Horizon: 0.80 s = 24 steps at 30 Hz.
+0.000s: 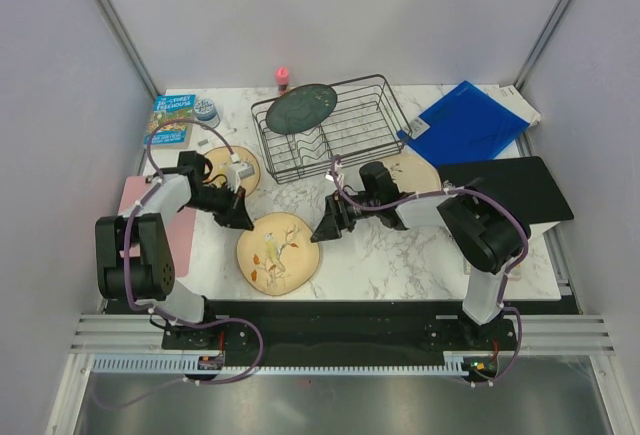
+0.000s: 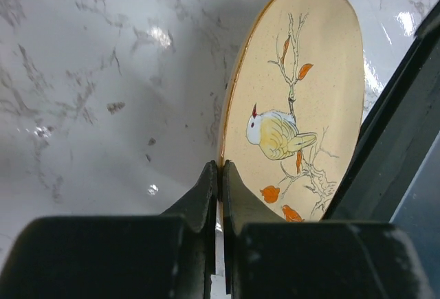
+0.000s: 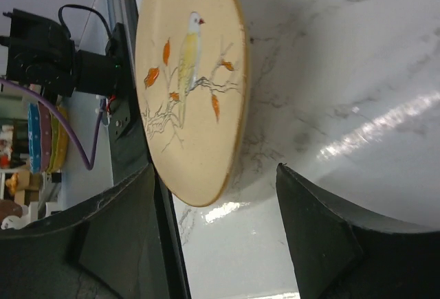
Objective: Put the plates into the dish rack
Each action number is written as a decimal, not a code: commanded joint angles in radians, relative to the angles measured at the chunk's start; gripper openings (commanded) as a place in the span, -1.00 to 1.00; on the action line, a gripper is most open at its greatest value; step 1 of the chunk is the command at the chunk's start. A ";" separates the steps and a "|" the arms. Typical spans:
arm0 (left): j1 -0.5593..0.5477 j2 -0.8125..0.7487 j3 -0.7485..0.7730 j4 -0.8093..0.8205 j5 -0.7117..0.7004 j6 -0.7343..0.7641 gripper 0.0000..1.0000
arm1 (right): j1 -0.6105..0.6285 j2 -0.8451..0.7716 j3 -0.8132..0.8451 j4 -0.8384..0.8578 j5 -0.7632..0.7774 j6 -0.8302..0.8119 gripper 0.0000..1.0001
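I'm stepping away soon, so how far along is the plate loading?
Done: the teal plate sits in the dish rack. In hand: the left gripper pinches the bird plate at its rim, with the right gripper open beside it. Left: that plate, plus the far-left plate and far-right plate.

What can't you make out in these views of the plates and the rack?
- Top view: the right arm covers most of the plate beside the dish rack; its design is unreadable.
- Top view: the left arm hides part of the far-left plate.
- Wrist views: the rack is out of frame.
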 commanded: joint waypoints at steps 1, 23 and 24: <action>-0.046 0.000 0.092 0.049 0.086 0.030 -0.95 | 0.060 0.005 0.059 0.044 -0.081 -0.096 0.57; -0.102 -0.086 0.034 0.110 0.192 0.055 -0.95 | 0.146 0.134 0.142 0.220 0.015 -0.048 0.00; -0.103 -0.084 0.030 0.116 0.191 0.047 -0.96 | 0.146 0.130 0.139 0.216 0.009 -0.051 -0.14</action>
